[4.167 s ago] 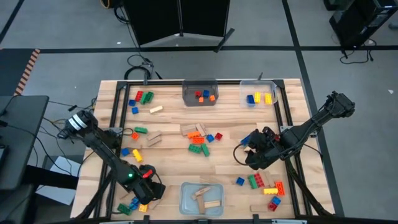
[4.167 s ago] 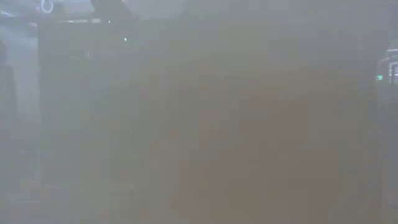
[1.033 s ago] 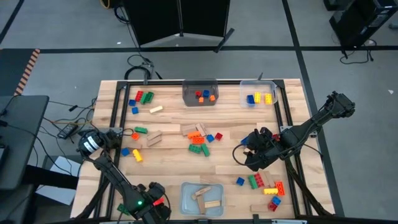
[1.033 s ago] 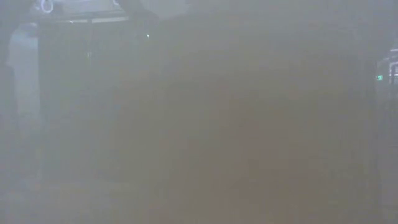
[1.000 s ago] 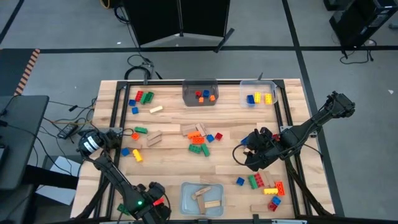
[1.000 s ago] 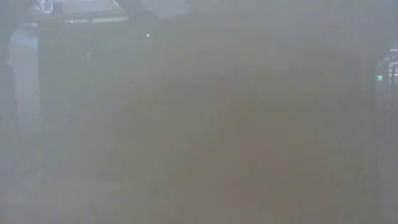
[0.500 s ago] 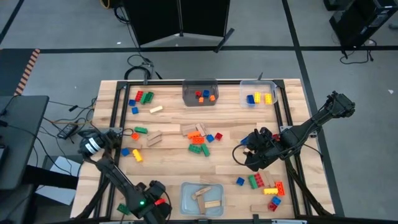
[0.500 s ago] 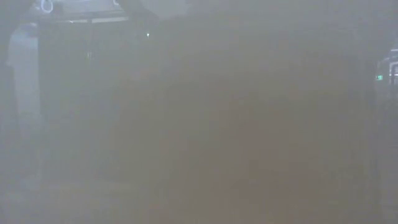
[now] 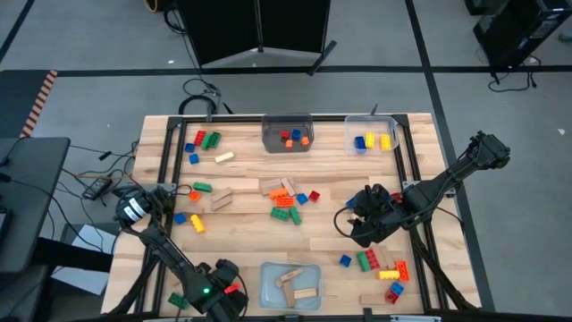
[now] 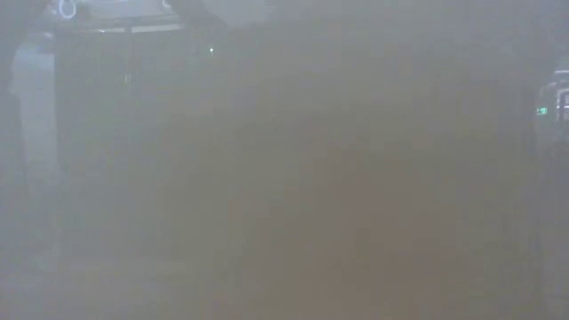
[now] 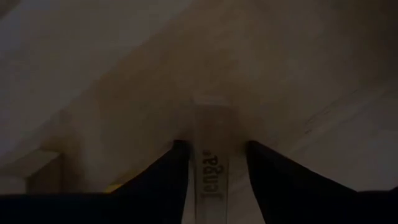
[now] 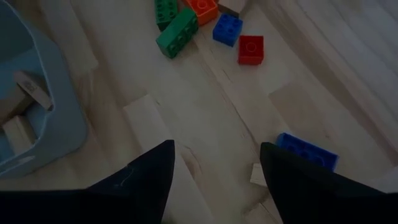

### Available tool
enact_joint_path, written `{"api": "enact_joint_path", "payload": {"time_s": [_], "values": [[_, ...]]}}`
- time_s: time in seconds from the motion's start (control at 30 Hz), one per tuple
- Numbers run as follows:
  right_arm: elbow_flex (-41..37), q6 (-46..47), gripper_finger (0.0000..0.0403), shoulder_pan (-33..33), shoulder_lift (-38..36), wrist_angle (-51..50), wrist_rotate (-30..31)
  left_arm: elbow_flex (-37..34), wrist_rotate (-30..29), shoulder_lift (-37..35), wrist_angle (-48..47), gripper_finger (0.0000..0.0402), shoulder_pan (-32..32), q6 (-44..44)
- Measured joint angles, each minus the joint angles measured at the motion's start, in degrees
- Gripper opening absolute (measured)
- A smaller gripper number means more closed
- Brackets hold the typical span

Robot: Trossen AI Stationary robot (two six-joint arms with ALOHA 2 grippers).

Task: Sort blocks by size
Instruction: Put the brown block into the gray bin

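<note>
My left gripper (image 11: 214,146) points down at the table's near left corner, left of the near bin. In the high view its wrist (image 9: 219,300) hides the fingers. They stand open on either side of a tan wooden block (image 11: 214,124) printed "jenga", which runs lengthwise between them; a thin dark gap shows on each side. My right gripper (image 12: 214,149) hangs open over bare table right of centre (image 9: 351,225), touching nothing. Loose blocks lie in a central heap (image 9: 288,204), at the far left (image 9: 204,141) and at the near right (image 9: 380,264).
A grey bin (image 9: 288,123) with small bricks and a clear bin (image 9: 371,130) with yellow and blue bricks stand at the far edge. A bin (image 9: 268,295) with wooden blocks stands at the near edge. A black frame (image 9: 165,170) rims the table. The low view is fogged.
</note>
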Motion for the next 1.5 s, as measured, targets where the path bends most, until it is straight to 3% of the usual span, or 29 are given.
{"api": "enact_joint_path", "payload": {"time_s": [0.1, 0.27, 0.43, 0.6, 0.77, 0.93, 1.13, 1.3, 1.5], "values": [[0.0, 0.01, 0.0254, 0.0, 0.0, 0.49, -0.02, 0.01, 0.08, -0.03, 0.07, 0.0139, 0.0, 0.0], [0.0, 0.0, 0.0253, 0.0, 0.0, 0.54, 0.0, 0.05, 1.9, -0.17, -0.13, 0.0059, 0.11, -0.02], [0.0, -0.41, 0.0249, 0.0, 0.0, 0.68, -0.02, 4.2, -0.37, -0.48, -7.55, 0.0061, 0.01, -0.74], [0.0, -0.41, 0.0252, 0.0, 0.0, 1.01, 0.0, 15.47, -6.65, -0.97, -23.64, 0.0061, 0.89, 0.27], [0.0, -0.77, 0.0252, 0.0, 0.0, 1.76, 0.0, 25.91, -10.99, -1.04, -32.57, 0.0061, 3.56, 9.37], [0.0, -0.88, 0.0248, 0.0, 0.0, 2.89, 0.0, 31.36, -13.53, -1.06, -27.74, 0.0061, 8.75, 24.95], [0.0, -1.5, 0.0249, 0.0, 0.0, 3.6, 0.0, 31.92, -13.46, -0.63, -18.26, 0.0061, 14.51, 39.67], [0.0, -1.5, 0.0245, 0.0, 0.0, 3.86, 0.0, 31.92, -11.82, 1.84, -15.65, 0.0061, 16.67, 43.9], [0.0, -1.91, 0.0247, 0.04, -0.01, 3.98, 0.02, 31.92, -5.6, 6.18, -10.97, 0.0066, 17.42, 45.48]]}}
